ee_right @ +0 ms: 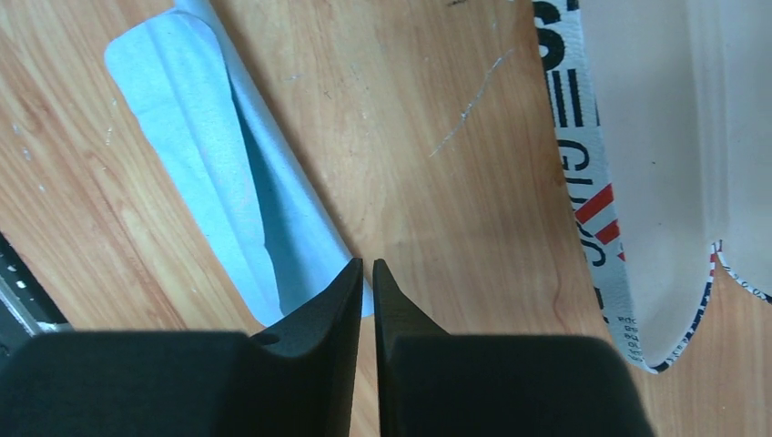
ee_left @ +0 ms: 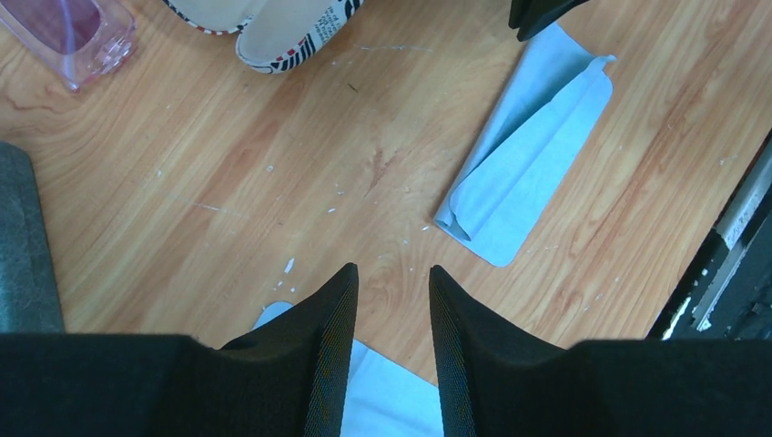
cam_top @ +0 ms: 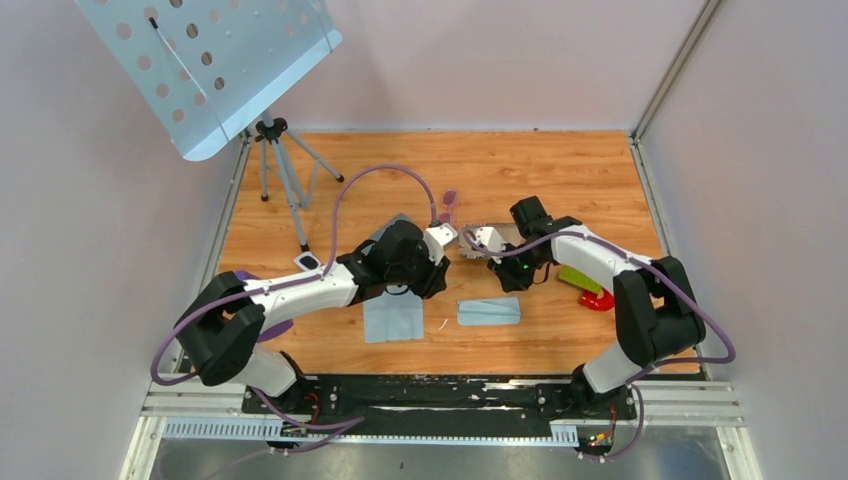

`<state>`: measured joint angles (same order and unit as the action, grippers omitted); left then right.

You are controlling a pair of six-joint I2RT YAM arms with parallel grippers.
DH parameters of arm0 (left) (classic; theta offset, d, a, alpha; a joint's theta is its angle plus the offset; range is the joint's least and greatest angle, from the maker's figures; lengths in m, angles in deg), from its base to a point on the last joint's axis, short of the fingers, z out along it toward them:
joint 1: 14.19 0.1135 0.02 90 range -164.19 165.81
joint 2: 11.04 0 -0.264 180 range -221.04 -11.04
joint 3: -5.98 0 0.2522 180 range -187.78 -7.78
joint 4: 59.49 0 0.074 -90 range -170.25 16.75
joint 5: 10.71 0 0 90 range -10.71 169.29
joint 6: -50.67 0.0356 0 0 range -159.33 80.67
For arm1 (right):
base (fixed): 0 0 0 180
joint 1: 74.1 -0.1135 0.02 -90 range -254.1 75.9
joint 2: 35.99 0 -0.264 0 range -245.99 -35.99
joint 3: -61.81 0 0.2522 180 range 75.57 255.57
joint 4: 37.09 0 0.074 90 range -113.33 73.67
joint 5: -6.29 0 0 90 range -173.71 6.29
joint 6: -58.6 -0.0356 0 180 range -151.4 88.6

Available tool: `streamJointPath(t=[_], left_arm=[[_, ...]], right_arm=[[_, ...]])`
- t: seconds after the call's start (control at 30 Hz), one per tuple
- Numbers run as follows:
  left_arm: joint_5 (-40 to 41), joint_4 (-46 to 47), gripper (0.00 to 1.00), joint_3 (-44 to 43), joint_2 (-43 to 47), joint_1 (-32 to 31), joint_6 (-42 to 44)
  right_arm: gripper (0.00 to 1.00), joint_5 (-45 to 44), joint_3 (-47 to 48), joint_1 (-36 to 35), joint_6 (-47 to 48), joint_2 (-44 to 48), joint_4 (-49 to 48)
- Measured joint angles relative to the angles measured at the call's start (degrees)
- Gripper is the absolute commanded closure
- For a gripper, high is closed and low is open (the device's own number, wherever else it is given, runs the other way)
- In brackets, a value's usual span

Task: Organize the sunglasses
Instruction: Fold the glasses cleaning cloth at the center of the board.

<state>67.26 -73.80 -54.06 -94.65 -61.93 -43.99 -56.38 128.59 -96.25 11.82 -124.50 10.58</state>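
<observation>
Bases of both arms are carried by a black rail (cam_top: 440,392) at the near edge of the desk (cam_top: 560,170), whose orange-brown wood grain is scuffed with pale flecks. Just beyond the rail two blue cloths are spread. The left cloth (cam_top: 393,318) is partly covered by the left arm, and the right cloth (cam_top: 489,312) is folded and lies apart from it.

The left tool (ee_left: 393,269) is held over the left cloth's edge, its fingers spread with bare wood and the cloth's edge seen between them. The right tool (ee_right: 367,261) is held beside the right cloth, its fingers nearly pressed together with only a slit between them, and nothing is pinched.

A red and green thing (cam_top: 592,290) is partly hidden by the right arm. Farther out, a grey case (ee_left: 18,246) is half masked by the left wrist. An open flag case (ee_right: 637,182), its pale lining shown, is overlapped by the right wrist in the top view.

The sunglasses (ee_left: 68,32) lie on the wood near the flag case, apart from both tools.

At the far left a perforated panel (cam_top: 210,70) is mounted on a tripod (cam_top: 280,160). The desk is enclosed by pale walls (cam_top: 480,60).
</observation>
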Motion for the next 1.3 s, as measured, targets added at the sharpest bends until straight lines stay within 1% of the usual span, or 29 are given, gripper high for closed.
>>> streamJointPath(t=[0.43, 0.67, 0.97, 1.3], left_arm=[[2.4, 0.4, 0.62, 0.1, 0.0, 0.7, -2.0], [2.9, 0.4, 0.61, 0.1, 0.0, 0.7, -2.0], [6.4, -0.9, 0.61, 0.1, 0.0, 0.7, -2.5], [7.3, -1.9, 0.61, 0.1, -0.1, 0.8, -2.5]], right_arm=[[0.89, -0.3, -2.0, 0.0, 0.1, -0.2, -0.9], [0.89, 1.6, -2.2, 0.0, 0.8, 0.1, 0.0], [0.88, 4.4, -3.0, -0.5, 1.9, 1.3, 1.3], [0.88, 4.9, -3.1, -0.7, 2.4, 1.3, 1.9]])
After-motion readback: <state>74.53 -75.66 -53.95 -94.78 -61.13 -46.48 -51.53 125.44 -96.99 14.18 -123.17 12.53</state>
